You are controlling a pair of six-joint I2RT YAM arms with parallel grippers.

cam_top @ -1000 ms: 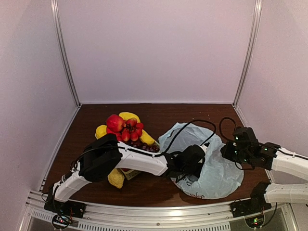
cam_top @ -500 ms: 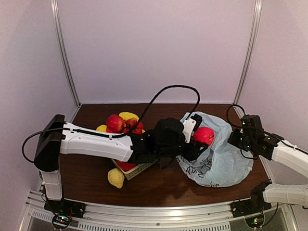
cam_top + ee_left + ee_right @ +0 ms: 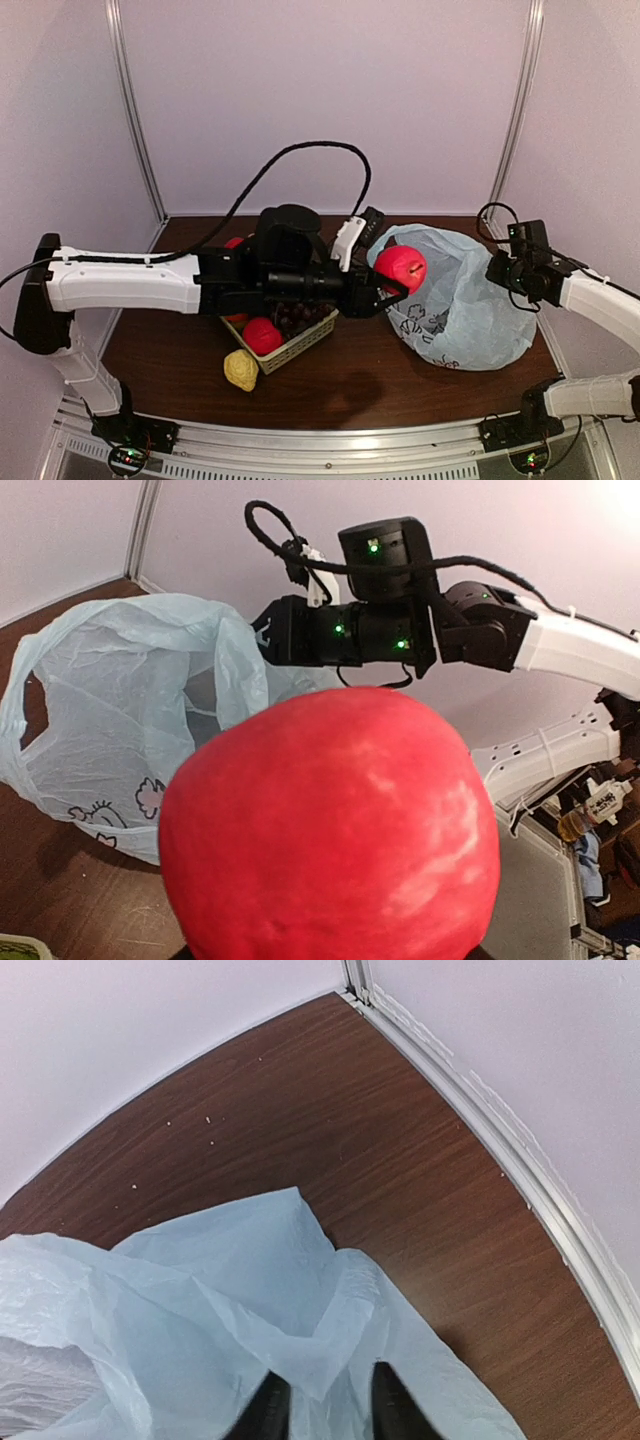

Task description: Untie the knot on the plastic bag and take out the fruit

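My left gripper [image 3: 393, 280] is shut on a red apple [image 3: 401, 267] and holds it in the air just left of the plastic bag [image 3: 460, 305]. The apple [image 3: 330, 830] fills the left wrist view and hides the fingers. The pale blue bag stands on the table with its mouth open; no knot shows. My right gripper [image 3: 508, 270] is opening at the bag's right upper edge, with its fingertips [image 3: 268, 1410] apart. The lumpy yellow lemon-like fruit [image 3: 240, 369] lies on the table. The curved yellow one is hidden.
A basket [image 3: 300, 350] under my left arm holds a red fruit [image 3: 262, 336] and dark grapes [image 3: 298, 318]. White walls close the back and sides, with a metal rail [image 3: 520, 1175] along the right wall. Black cables loop above the left wrist.
My left gripper went into the bag, closed on the red apple and has lifted it out, up and to the left. My right gripper rose, pulling the bag's edge up.
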